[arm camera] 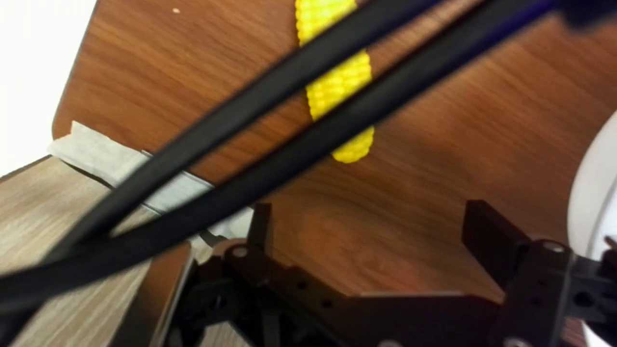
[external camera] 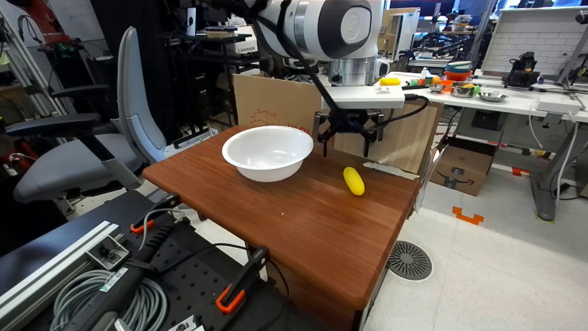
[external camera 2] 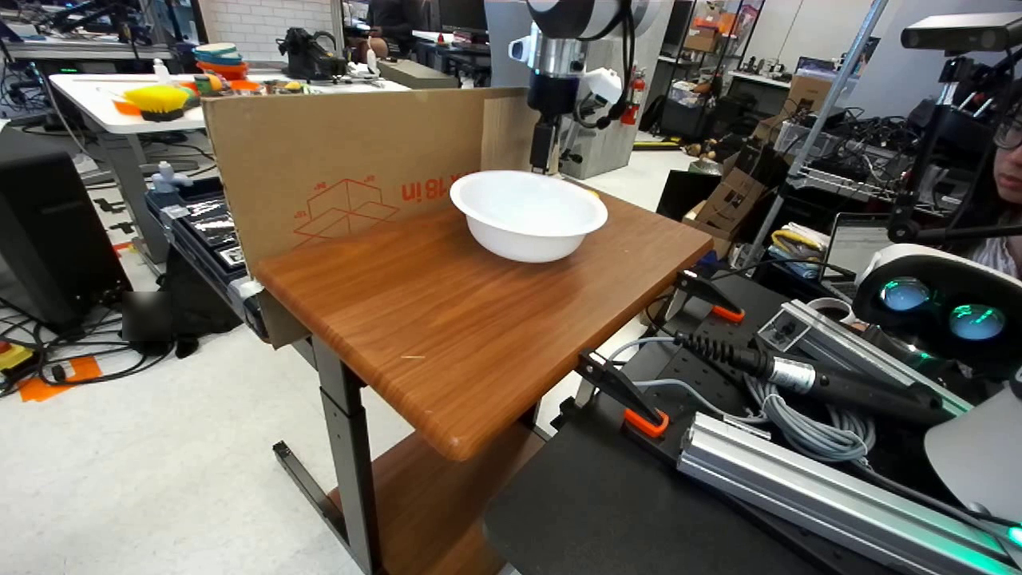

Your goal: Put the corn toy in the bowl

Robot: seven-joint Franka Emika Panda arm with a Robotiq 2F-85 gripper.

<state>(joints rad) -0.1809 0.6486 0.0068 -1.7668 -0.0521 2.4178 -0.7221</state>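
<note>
The corn toy (external camera: 353,181) is a small yellow oblong lying on the brown table. In the wrist view the corn toy (arm camera: 339,85) shows at the top middle, partly covered by two black cables. In an exterior view it is almost hidden behind the bowl, with only a yellow sliver (external camera 2: 593,192) showing. The wide white bowl (external camera: 268,174) stands upright beside it and also shows in an exterior view (external camera 2: 525,246) and at the wrist view's right edge (arm camera: 589,202). My gripper (external camera: 345,151) is open and empty above the table, behind the corn toy; its fingers (arm camera: 368,207) are apart.
A cardboard sheet (external camera: 280,99) stands along the table's back edge, with a wood-grained panel (external camera: 386,142) beside it. Tape (external camera: 390,170) lies on that edge. Orange-tipped clamps (external camera: 243,280) and a black side bench (external camera 2: 607,495) with cables adjoin the brown table (external camera: 294,225).
</note>
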